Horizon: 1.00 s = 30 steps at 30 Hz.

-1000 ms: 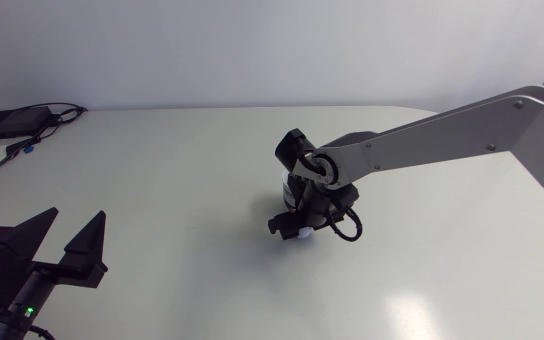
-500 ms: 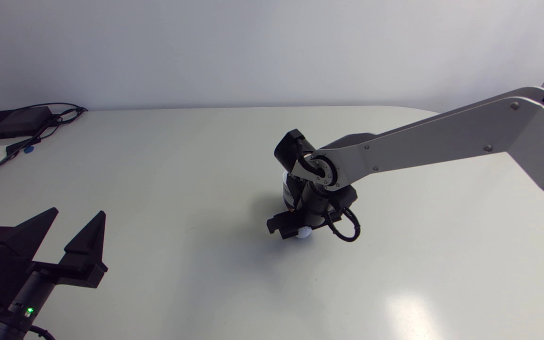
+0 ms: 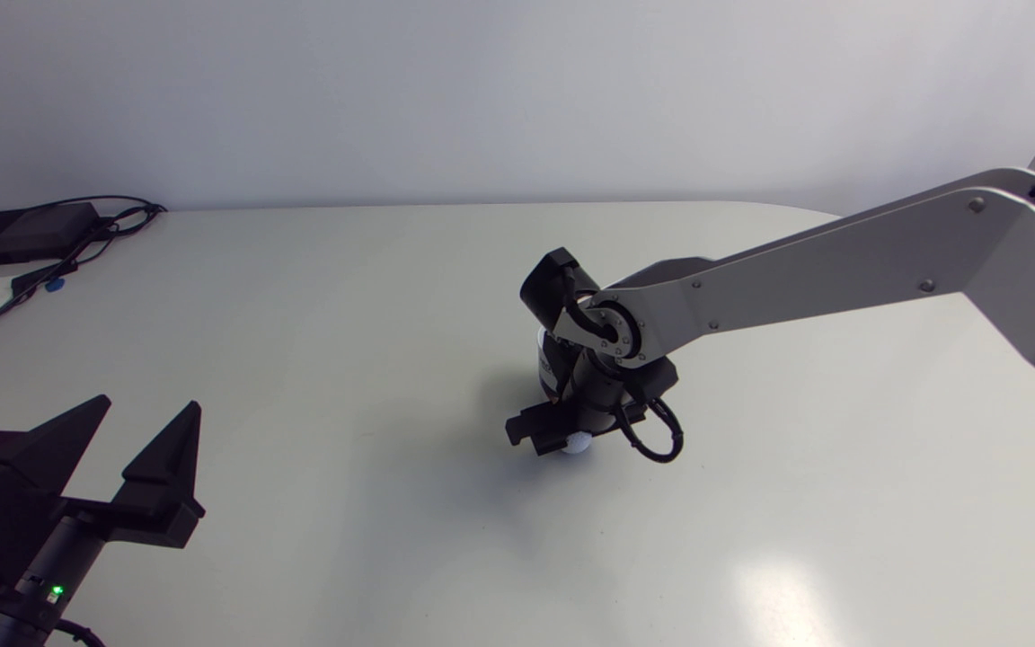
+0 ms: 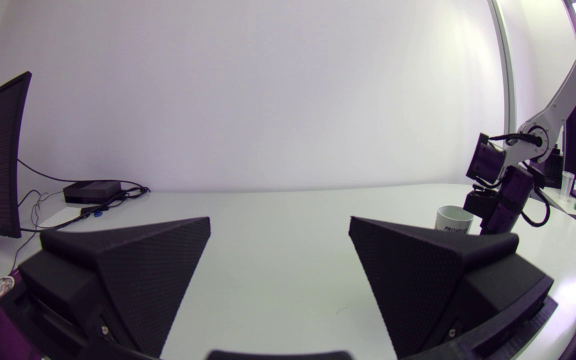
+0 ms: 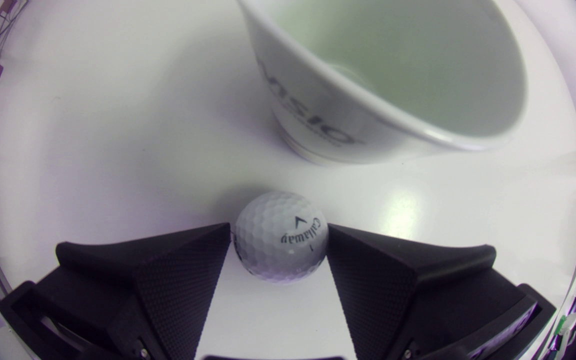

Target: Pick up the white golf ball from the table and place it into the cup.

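The right hand grips the white golf ball between both fingers, down at the surface, just in front of the upright white cup. The left hand rests spread wide, well apart from them.

Over the last second the right arm has been drawn a little toward the left arm's side of the table, with its elbow end lowered slightly. The right gripper has been carried the same small way, and the white golf ball pinched between its fingers has been shifted along with it.
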Motion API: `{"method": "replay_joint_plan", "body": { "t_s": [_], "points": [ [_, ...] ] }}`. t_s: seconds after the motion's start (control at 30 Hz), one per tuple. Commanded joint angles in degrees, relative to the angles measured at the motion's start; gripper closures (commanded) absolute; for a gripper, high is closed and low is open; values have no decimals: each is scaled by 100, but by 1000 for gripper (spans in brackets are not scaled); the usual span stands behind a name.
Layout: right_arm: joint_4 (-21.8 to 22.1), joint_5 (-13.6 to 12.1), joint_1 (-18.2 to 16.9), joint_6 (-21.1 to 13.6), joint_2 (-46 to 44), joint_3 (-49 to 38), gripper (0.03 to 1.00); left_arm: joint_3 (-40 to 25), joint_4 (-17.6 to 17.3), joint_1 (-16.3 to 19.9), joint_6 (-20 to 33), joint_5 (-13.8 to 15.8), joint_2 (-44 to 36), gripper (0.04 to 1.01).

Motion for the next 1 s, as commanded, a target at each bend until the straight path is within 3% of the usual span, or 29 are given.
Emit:
{"method": "replay_joint_plan", "body": {
  "t_s": [0.0, 0.63, 0.97],
  "points": [
    [41, 75, 37, 114, 118, -196, 420, -119, 31, -25, -46, 1, -102, 51],
    [322, 234, 64, 79, -6, -346, 464, -119, 31, -25, -46, 1, -102, 51],
    [436, 269, 73, 26, -102, -442, 534, -119, 31, -60, -46, 1, -93, 51]
  ]
}}
